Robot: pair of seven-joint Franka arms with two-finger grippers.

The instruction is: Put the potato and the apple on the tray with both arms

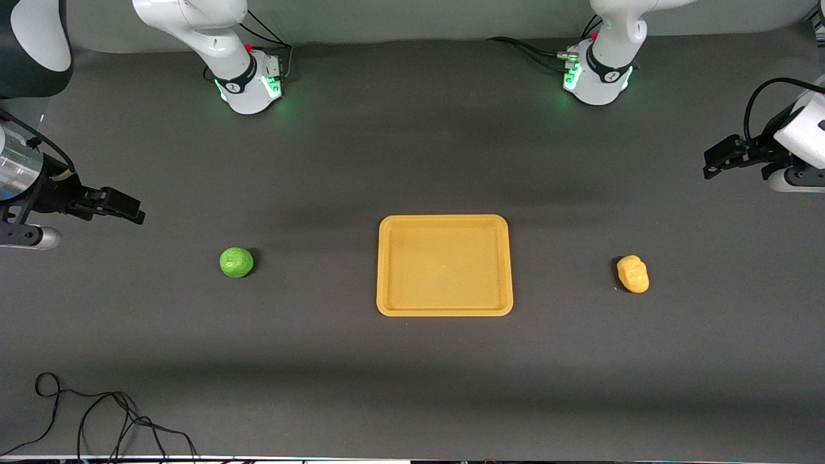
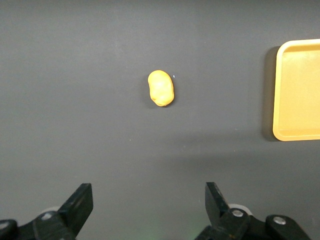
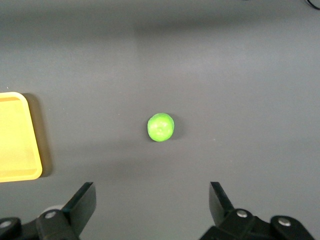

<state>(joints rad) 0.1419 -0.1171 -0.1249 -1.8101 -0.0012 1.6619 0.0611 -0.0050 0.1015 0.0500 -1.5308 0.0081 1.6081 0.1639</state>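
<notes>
The mustard-yellow tray (image 1: 445,219) lies at the table's middle with nothing in it. The green apple (image 1: 236,262) sits on the table toward the right arm's end; the yellow-orange potato (image 1: 633,274) sits toward the left arm's end. My right gripper (image 1: 132,212) hangs open and empty above the table at the right arm's end, apart from the apple (image 3: 160,127). My left gripper (image 1: 709,164) hangs open and empty at the left arm's end, apart from the potato (image 2: 161,88). Each wrist view shows its own gripper, left (image 2: 148,197) and right (image 3: 152,197), and a tray edge (image 2: 280,100) (image 3: 30,150).
A loose black cable (image 1: 97,419) lies on the table near the front camera at the right arm's end. The arm bases (image 1: 248,84) (image 1: 596,77) stand along the table's edge farthest from the front camera.
</notes>
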